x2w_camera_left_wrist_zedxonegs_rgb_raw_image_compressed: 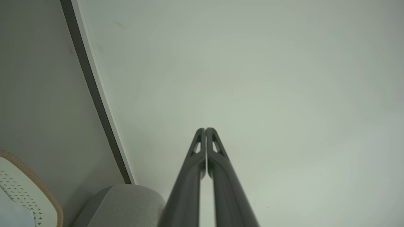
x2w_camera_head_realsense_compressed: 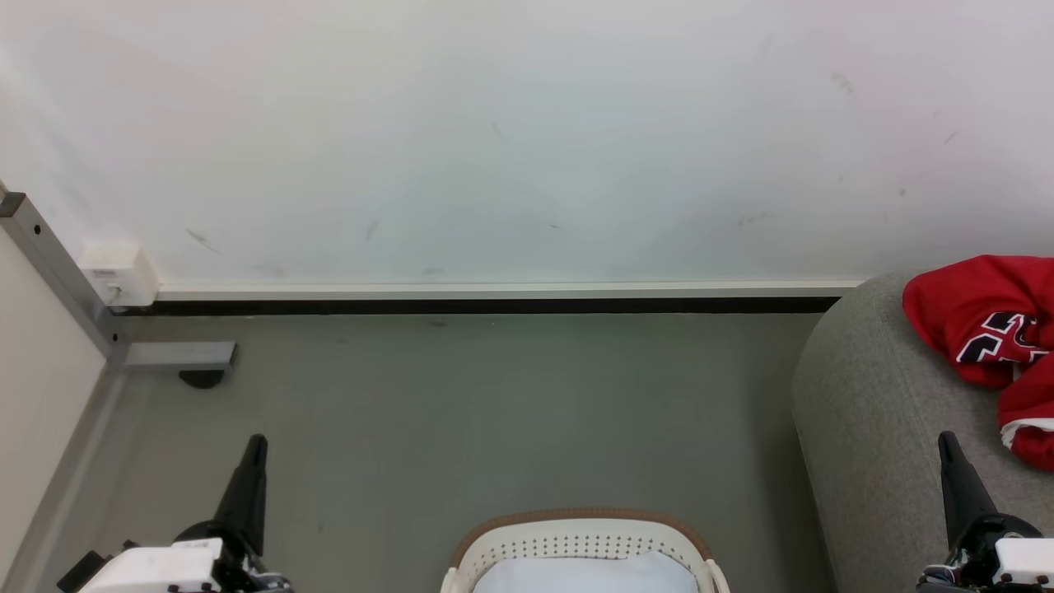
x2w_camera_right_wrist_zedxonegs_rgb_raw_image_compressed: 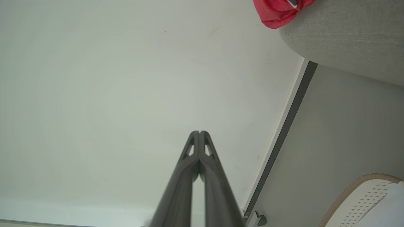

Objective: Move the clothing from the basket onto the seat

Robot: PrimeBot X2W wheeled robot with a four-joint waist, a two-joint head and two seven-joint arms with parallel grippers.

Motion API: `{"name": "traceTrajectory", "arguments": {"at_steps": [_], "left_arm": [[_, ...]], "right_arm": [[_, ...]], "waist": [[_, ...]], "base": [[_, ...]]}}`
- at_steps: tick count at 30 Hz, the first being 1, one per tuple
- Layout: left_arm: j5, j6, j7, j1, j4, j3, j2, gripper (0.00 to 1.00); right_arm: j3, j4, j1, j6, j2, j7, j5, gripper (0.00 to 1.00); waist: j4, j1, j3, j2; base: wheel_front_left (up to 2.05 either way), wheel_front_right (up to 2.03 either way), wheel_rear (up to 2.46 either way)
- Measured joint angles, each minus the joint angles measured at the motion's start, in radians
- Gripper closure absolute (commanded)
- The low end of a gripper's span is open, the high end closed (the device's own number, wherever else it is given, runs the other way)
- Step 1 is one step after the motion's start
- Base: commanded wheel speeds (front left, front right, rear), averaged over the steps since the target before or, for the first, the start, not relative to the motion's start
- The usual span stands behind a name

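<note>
Grey-green floor (x2w_camera_head_realsense_compressed: pixel 494 412) ahead, meeting a white wall (x2w_camera_head_realsense_compressed: pixel 527 123) along a pale skirting board (x2w_camera_head_realsense_compressed: pixel 494 291) with a dark gap beneath. At far left, a grey metal post (x2w_camera_head_realsense_compressed: pixel 49 255), with a small white box (x2w_camera_head_realsense_compressed: pixel 119 274) beside it at the foot of the wall.

Low in the middle of the head view, the far end of the basket (x2w_camera_head_realsense_compressed: pixel 580 517): tan-brown rim, perforated white wall, white cloth lying inside. Stands on the floor, apart from the seat (x2w_camera_head_realsense_compressed: pixel 873 412). At right, that seat's rounded grey fabric corner. On top of it, the clothing (x2w_camera_head_realsense_compressed: pixel 980 313): crumpled bright red cloth with navy-and-white numerals and a strip of white trim, lying near the right edge of the view and partly cut off by it. One garment or two in the heap, cannot tell.

Left gripper (x2w_camera_head_realsense_compressed: pixel 258 439) at lower left, over bare floor, fingers pressed together into one dark point, holding nothing. In the left wrist view, tips touching in front of the white wall, basket rim and seat corner at lower left.

Right gripper (x2w_camera_head_realsense_compressed: pixel 944 435) at lower right, seen against the seat's grey fabric, below the red cloth and apart from it, likewise pinched closed and empty. In the right wrist view, tips together, red cloth hanging over the seat's edge at the top right, basket rim at lower right.
</note>
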State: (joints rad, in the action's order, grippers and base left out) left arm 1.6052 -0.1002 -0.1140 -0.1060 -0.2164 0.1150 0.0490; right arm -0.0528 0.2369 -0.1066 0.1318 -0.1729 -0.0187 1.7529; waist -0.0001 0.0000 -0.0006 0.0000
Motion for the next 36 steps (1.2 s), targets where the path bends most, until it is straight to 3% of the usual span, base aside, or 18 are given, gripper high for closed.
{"name": "traceTrajectory", "arguments": {"at_steps": [36], "left_arm": [[0.000,0.000,0.000,0.000,0.000,0.000,0.000,1.00]], "right_arm": [[-0.005,-0.002,0.000,0.000,-0.006,-0.003,0.005,1.00]], "waist": [[0.000,0.0000,0.000,0.0000]], "base": [[0.00,0.00,0.00]]}}
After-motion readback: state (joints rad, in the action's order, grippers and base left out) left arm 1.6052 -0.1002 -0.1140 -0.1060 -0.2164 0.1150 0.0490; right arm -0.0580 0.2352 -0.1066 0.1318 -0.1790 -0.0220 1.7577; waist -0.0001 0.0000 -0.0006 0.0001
